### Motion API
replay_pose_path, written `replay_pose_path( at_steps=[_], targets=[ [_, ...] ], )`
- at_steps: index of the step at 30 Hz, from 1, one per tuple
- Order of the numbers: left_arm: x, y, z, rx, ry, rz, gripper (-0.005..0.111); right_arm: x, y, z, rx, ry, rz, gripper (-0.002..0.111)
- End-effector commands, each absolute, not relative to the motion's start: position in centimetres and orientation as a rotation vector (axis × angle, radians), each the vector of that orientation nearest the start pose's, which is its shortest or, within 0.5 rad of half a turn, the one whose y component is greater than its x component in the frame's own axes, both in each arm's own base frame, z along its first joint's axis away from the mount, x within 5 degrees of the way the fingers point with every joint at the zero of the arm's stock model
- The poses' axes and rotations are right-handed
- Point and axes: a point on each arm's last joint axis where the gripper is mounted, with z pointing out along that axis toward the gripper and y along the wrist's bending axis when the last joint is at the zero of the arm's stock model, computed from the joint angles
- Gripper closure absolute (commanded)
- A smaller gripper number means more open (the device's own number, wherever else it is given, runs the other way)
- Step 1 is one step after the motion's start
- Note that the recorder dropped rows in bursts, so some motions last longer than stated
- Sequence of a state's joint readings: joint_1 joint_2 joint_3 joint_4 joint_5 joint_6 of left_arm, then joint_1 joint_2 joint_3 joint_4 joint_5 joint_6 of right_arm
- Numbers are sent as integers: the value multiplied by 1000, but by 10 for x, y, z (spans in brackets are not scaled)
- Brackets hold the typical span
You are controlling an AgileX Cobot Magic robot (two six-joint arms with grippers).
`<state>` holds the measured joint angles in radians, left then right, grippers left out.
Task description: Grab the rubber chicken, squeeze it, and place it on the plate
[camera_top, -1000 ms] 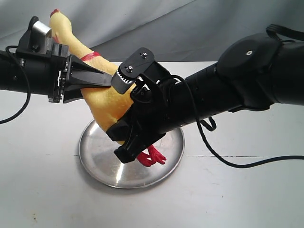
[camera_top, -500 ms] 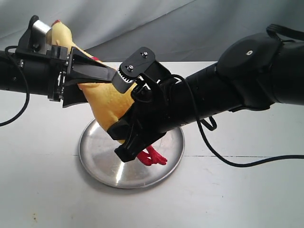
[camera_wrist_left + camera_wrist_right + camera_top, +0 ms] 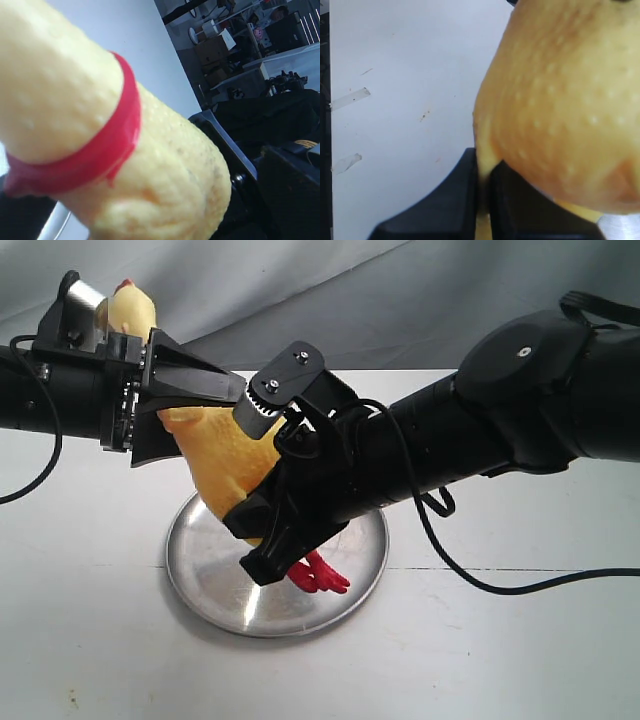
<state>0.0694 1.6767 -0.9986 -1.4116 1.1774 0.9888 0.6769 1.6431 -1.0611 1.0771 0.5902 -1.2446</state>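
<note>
White tabletop [image 3: 520, 660] fills foreground, thin dark seam line [image 3: 530, 569] running across its right half. Faint brown specks [image 3: 70, 698] near front left corner. Grey fabric backdrop [image 3: 300, 290] behind, soft folds, dropping to tabletop's far edge. Over to right wrist view: 2 pale tape strips [image 3: 349, 98] stuck flat on tabletop, well apart from each other, small dark smudge [image 3: 424, 116] near them. Left wrist view: cluttered room in distance, brown cardboard box [image 3: 212, 50], white desk [image 3: 295, 57], rest too blurry to name.
</note>
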Motion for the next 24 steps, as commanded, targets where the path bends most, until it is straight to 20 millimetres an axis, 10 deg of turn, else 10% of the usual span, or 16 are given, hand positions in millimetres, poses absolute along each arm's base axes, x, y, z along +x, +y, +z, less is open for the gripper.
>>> replay_pose_path(
  at_steps=[1,5,18,24],
  targets=[
    [318,-61,251,162,2224,-1467,39,240,251,248,-1284,1998,813,108],
    [318,-61,251,191,2214,-1454,106,240,251,248,-1284,1998,813,108],
    [318,-61,251,219,2206,-1439,100,240,251,248,-1286,1998,814,108],
    [317,-61,251,234,2201,-1441,59,240,251,248,-1286,1998,814,108]
  ],
)
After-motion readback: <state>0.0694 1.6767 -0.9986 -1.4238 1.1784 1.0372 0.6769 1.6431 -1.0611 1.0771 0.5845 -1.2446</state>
